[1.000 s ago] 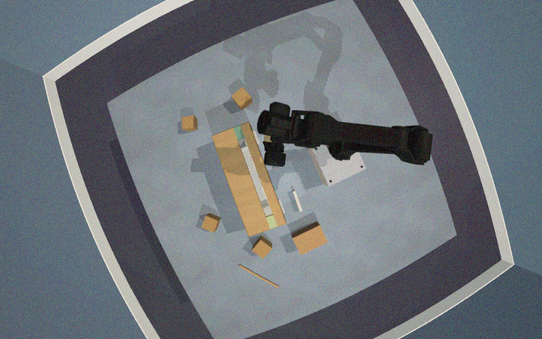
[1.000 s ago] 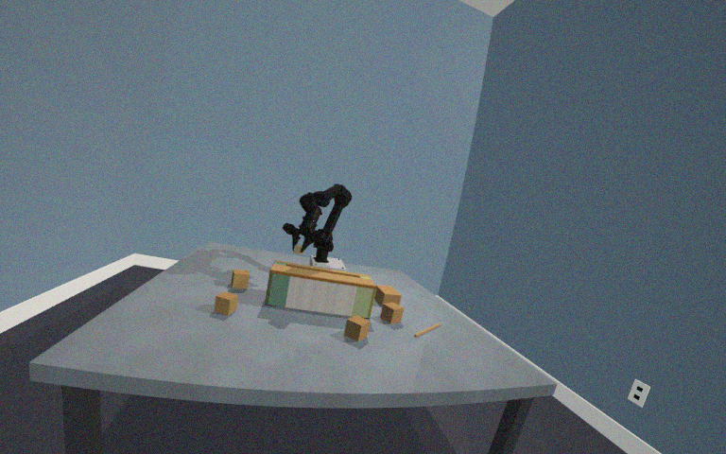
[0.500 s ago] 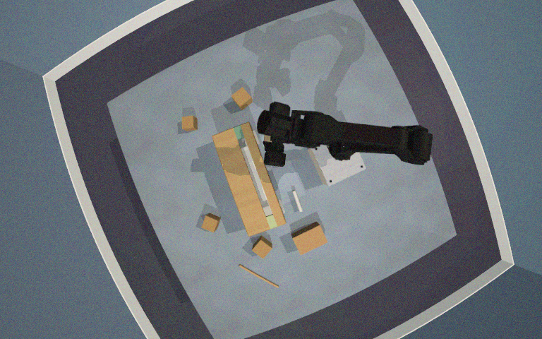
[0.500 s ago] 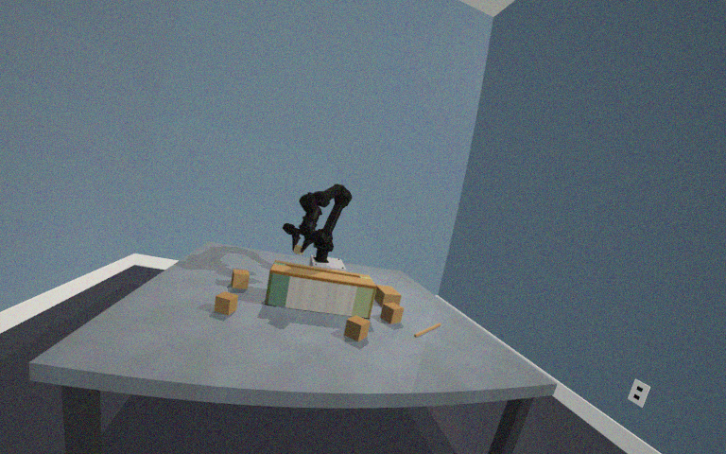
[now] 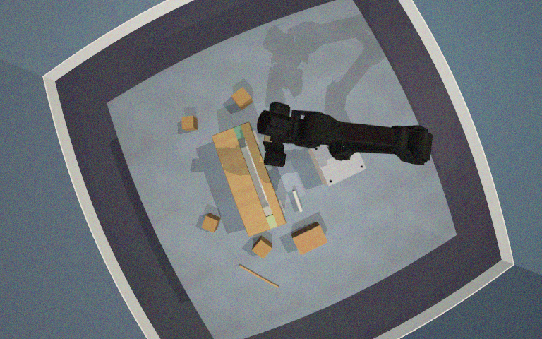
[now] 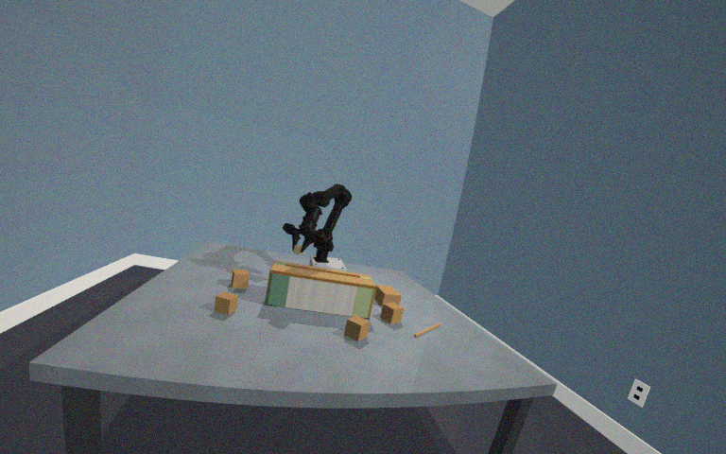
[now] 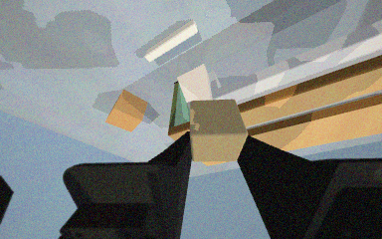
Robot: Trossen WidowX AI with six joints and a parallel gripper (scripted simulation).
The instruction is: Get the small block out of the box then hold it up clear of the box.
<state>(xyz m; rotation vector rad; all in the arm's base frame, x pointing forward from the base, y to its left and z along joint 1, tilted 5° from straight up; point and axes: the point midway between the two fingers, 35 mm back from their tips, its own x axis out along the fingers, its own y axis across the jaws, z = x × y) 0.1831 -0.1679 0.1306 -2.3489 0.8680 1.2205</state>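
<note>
My gripper (image 7: 211,135) (image 6: 300,247) (image 5: 268,140) is shut on the small tan block (image 7: 217,126) (image 6: 297,249). It holds the block in the air, above and behind the left end of the box (image 5: 236,176) (image 6: 316,270) (image 7: 338,119). The box is long, with a tan wooden top, green ends and a pale clear front, and it stands upright in the middle of the table. In the overhead view the arm hides most of the block. The wrist view shows the block square between the two dark fingers, with the box's green end below it.
Several loose tan cubes lie around the box: (image 5: 241,97), (image 5: 188,122), (image 5: 210,222), (image 5: 261,246). A larger tan block (image 5: 308,238), a thin stick (image 5: 258,275) (image 6: 427,330) and a short white bar (image 5: 297,200) (image 7: 171,41) lie near it. The arm's white base plate (image 5: 345,167) sits behind the box.
</note>
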